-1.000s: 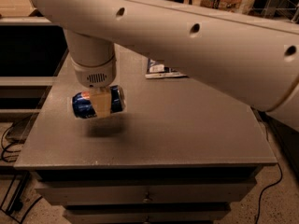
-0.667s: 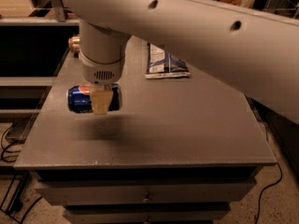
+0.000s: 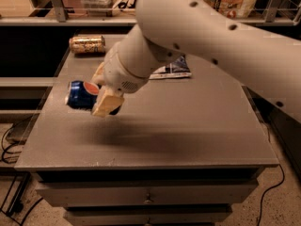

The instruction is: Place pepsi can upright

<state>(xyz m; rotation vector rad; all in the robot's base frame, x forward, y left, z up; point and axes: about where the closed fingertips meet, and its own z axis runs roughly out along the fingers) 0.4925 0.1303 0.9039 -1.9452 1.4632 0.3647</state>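
hand (image 3: 101,91): was closed around the pepsi can (image 3: 79,94), over the counter's (image 3: 188,126) left side
pepsi can: lay sideways
gold can (image 3: 87,44): lay back left

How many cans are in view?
2. The pepsi can, sideways in the gripper over the table's left side; a gold can lying at the far-left corner. The arm may hide others.

- One small blue metal pepsi can (image 3: 80,94) with a red-white-blue round logo.
- One gold-tan metal can (image 3: 87,44), making two cans in all.
- One flat blue-and-white snack bag (image 3: 171,70).
- One grey flat-topped table (image 3: 197,126).
- One white robot arm (image 3: 211,36) with one gripper (image 3: 102,91), above the table's left part, its two tan fingers clasped around the pepsi can.
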